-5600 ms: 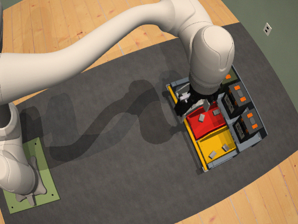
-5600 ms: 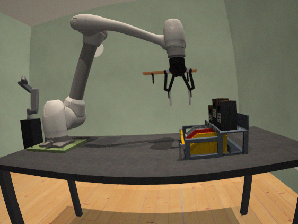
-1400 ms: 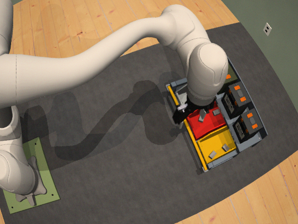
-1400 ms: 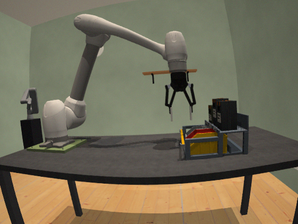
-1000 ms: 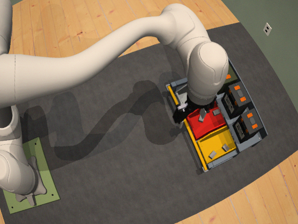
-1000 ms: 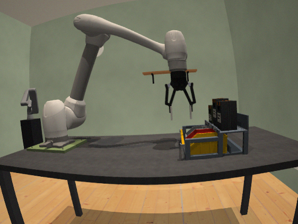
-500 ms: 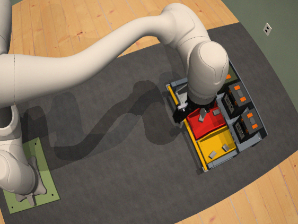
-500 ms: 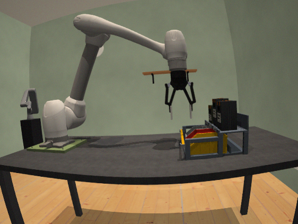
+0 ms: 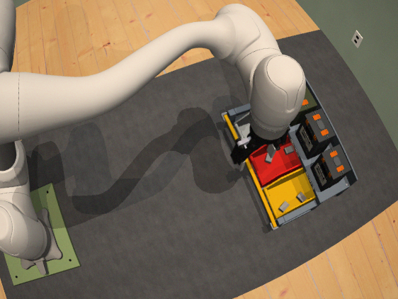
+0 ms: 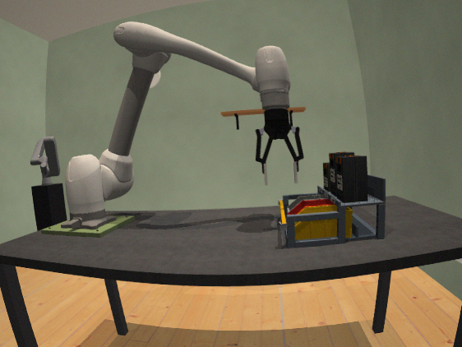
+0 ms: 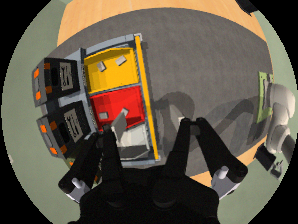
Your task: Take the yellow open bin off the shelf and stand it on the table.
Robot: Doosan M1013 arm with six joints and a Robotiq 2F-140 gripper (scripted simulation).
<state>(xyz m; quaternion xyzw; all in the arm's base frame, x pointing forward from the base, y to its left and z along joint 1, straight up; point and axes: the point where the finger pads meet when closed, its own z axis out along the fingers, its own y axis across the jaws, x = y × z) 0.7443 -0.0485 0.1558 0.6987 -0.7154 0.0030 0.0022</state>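
The yellow open bin (image 9: 290, 193) sits in the lower level of the grey shelf (image 10: 330, 218), at its near end, with two small grey parts inside. It also shows in the side view (image 10: 322, 225) and in the wrist view (image 11: 115, 72). A red open bin (image 9: 277, 164) stands next to it, also with grey parts. My gripper (image 10: 279, 178) is open and empty. It hangs well above the shelf's front edge, fingers pointing down, roughly over the red bin and a pale bin (image 11: 129, 141) beyond it. In the overhead view the wrist hides most of the gripper (image 9: 244, 149).
Two black units with orange tabs (image 9: 320, 149) stand on the shelf's upper level (image 10: 347, 174). A yellow rail (image 9: 253, 177) runs along the shelf front. The arm's base sits on a green plate (image 9: 39, 234) at the table's far left.
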